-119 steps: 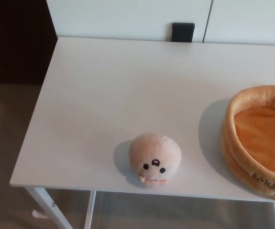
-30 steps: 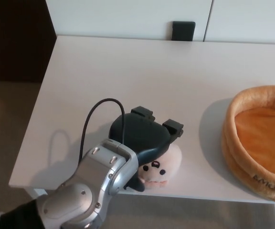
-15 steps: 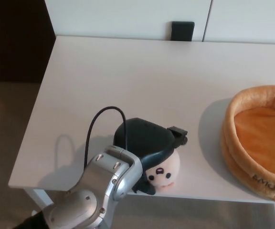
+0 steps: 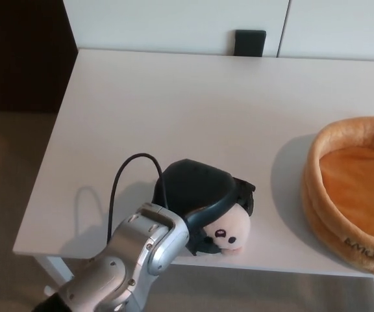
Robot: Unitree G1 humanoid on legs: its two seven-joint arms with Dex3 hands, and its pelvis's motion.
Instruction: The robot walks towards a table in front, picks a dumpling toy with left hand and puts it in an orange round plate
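Under black hand (image 4: 197,195), plush dumpling (image 4: 228,231).

We count one dumpling toy (image 4: 229,229), a pale peach plush with a small face. We count one orange round plate (image 4: 352,188), soft-walled and cut off by the picture's right edge. We see one worktop (image 4: 174,110), white, and two of its white legs (image 4: 60,273) showing below its front edge. We count one robot hand (image 4: 197,195), the left one, with one black cable (image 4: 125,179) looping from its wrist. One small black block (image 4: 249,43) sits at the far edge.
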